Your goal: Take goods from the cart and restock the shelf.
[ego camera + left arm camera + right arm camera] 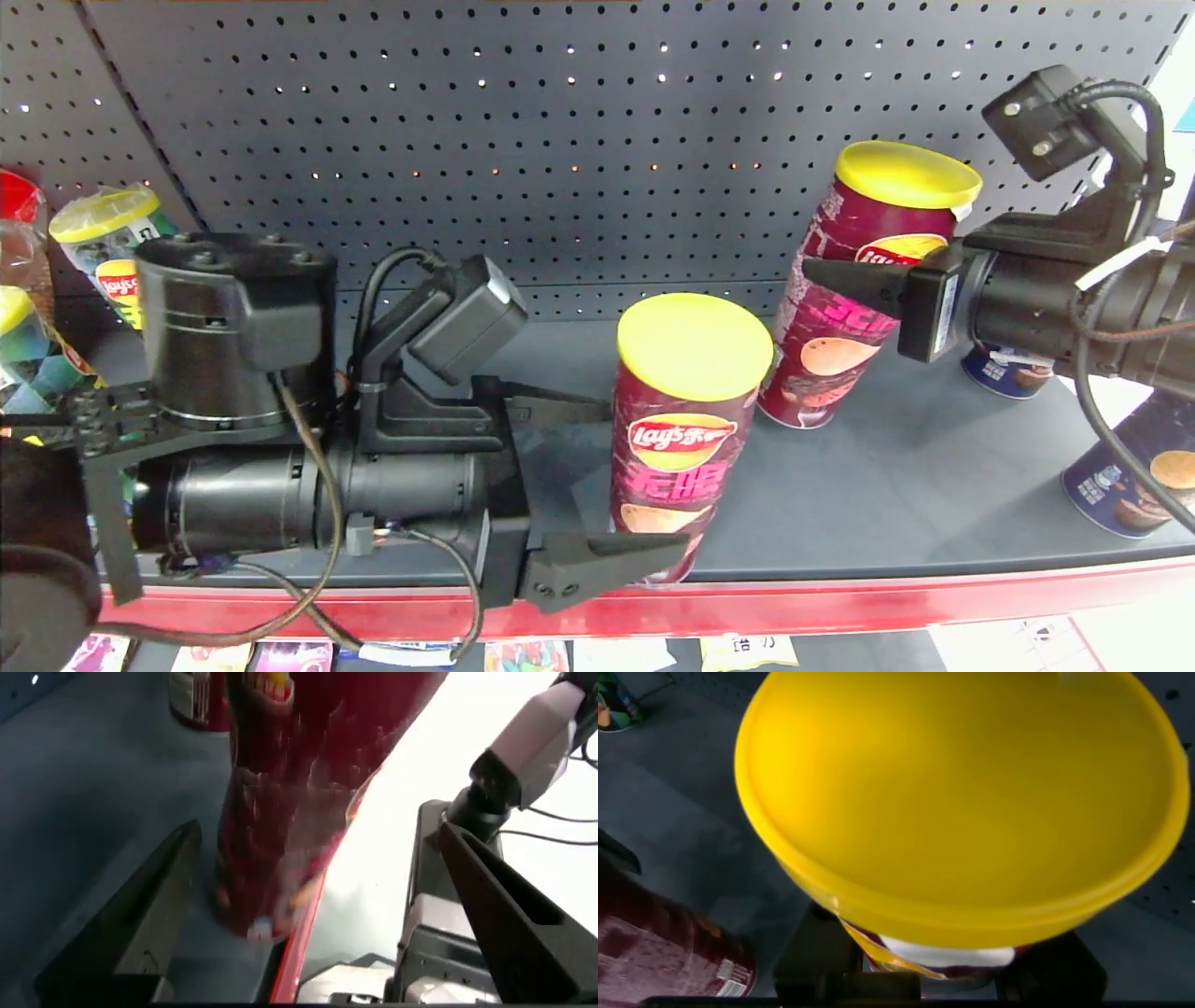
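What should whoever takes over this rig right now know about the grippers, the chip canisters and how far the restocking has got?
Left gripper: open, fingers either side of the upright maroon canister at the front edge of the shelf, not gripping.
Right gripper: shut on the tilted maroon canister, farther back.
Done: the upright maroon canister stands on the shelf.
Left: stand the tilted maroon canister upright, release it, draw both arms back.
Blue canisters stand to the right; mind them.
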You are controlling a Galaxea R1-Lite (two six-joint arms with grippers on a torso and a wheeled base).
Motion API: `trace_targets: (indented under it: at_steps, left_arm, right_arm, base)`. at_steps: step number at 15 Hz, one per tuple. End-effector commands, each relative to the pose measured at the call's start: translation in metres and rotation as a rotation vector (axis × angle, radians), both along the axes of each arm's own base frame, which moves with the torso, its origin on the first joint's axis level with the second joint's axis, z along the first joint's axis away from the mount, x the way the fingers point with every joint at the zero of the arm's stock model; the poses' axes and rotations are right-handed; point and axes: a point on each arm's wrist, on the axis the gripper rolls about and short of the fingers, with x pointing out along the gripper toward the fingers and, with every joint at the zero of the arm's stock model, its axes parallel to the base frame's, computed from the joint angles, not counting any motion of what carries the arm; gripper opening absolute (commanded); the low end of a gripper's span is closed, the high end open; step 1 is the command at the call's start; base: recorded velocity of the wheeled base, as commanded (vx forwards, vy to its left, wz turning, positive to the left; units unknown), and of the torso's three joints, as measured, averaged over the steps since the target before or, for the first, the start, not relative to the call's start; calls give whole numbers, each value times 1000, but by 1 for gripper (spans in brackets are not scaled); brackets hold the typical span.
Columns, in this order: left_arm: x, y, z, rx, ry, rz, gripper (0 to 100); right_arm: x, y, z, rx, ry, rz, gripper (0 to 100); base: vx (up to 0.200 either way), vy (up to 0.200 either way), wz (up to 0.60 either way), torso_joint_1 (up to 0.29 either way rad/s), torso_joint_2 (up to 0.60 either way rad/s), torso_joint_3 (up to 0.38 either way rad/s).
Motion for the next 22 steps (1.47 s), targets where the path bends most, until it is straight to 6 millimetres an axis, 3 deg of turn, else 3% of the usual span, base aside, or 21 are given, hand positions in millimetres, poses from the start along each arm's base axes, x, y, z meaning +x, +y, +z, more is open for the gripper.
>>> trace_targets:
  at_steps: [1,3,6,13,22]
  left_arm:
    - [-15,26,2,-9,-18,55,100]
    - [-23,47,0,1,-32,162,100]
    - [-35,74,-1,-5,-57,279,100]
    - [-52,89,-5,-5,-65,430,100]
    - [-52,89,-5,-23,-26,443,100]
  right_arm:
    - [13,9,-3,-7,13,15,0]
    - [24,16,4,5,-2,19,0]
    - [33,29,-4,-5,24,66,0]
    - [51,59,-13,40,89,102,0]
    - [57,68,-26,19,122,111,0]
  base:
    - [0,0,0,0,0,0]
    - [0,0,0,0,0,0]
    - [0,0,0,0,0,0]
    - [0,0,0,0,0,0]
    - [0,0,0,0,0,0]
